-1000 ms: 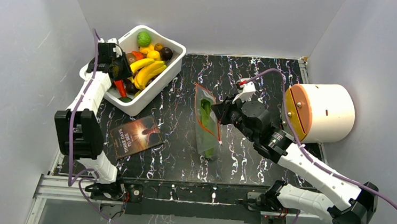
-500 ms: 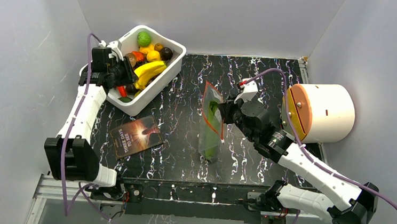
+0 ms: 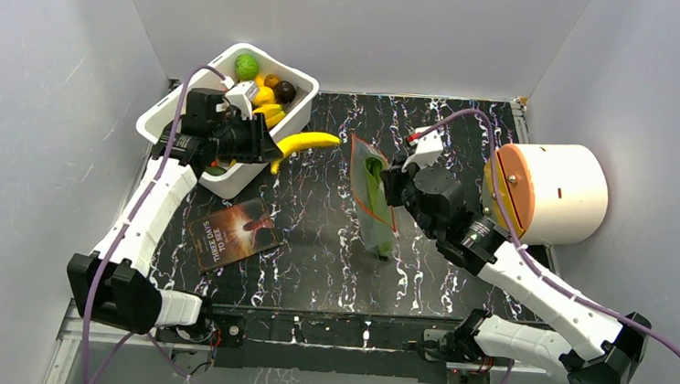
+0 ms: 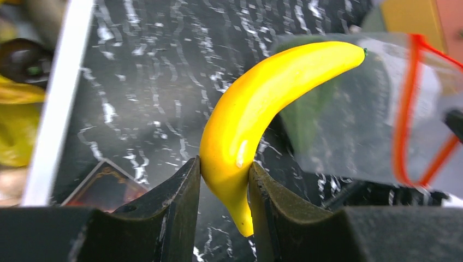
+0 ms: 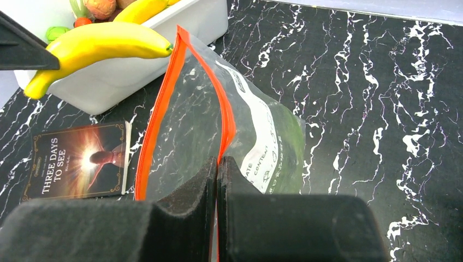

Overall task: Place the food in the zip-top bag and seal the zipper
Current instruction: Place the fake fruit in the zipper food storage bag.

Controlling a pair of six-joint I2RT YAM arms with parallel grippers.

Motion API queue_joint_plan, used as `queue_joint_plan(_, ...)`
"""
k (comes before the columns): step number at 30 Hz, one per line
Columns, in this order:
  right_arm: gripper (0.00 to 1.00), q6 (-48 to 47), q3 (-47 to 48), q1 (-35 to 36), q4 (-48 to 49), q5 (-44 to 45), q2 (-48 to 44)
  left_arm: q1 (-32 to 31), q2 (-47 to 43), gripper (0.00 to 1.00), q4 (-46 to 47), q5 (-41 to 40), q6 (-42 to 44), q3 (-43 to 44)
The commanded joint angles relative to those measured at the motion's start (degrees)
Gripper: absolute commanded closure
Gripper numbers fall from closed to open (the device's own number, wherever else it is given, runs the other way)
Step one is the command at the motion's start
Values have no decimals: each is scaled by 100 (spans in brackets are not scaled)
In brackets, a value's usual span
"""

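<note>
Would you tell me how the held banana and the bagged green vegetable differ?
The banana is yellow and curved; the green vegetable looks straighter. The banana sits outside the zip-top bag, gripped by the left pincer; the green vegetable is inside it. Both are toy food.

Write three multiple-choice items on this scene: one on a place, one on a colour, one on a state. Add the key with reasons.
1. The booklet is: A in the white tub; B standing on edge; C flat on the table.
2. The zipper on the zip-top bag is: A red-orange; B blue; C green.
3. The left gripper is: A open and empty; B shut on the banana; C shut on a carrot.

Key:
1 C, the top view shows it cover up on the dark marbled top.
2 A, the right wrist view shows a red-orange strip around the bag's mouth.
3 B, the left wrist view shows both fingers pressing the banana's sides.
</note>
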Motion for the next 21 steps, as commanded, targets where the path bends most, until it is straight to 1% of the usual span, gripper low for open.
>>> queue_joint_plan(1, 100, -16, 312, -13, 246, 80, 76, -152, -468, 96, 165, 1214, -251, 24)
queue_joint_plan(2, 100, 35, 298, -13, 252, 79, 98, -153, -507, 96, 252, 1395, -327, -15)
queue_joint_plan(4, 100, 70, 269, -13, 278, 88, 138, -168, -543, 96, 267, 1469, -418, -22)
queue_joint_plan(8, 100, 29, 281, -13, 299, 159, 278, -227, -649, 96, 9, 1254, -253, -9)
queue_joint_plan(13, 100, -100, 442, -14, 251, 182, 511, -392, -716, 97, -88, 1225, -127, -41)
queue_joint_plan(18, 100, -157, 517, -15, 373, 192, 601, -650, -599, 97, -192, 1070, -115, 143)
queue_joint_plan(21, 100, -263, 608, -13, 412, 217, 656, -830, -403, 97, -485, 825, 31, 326)
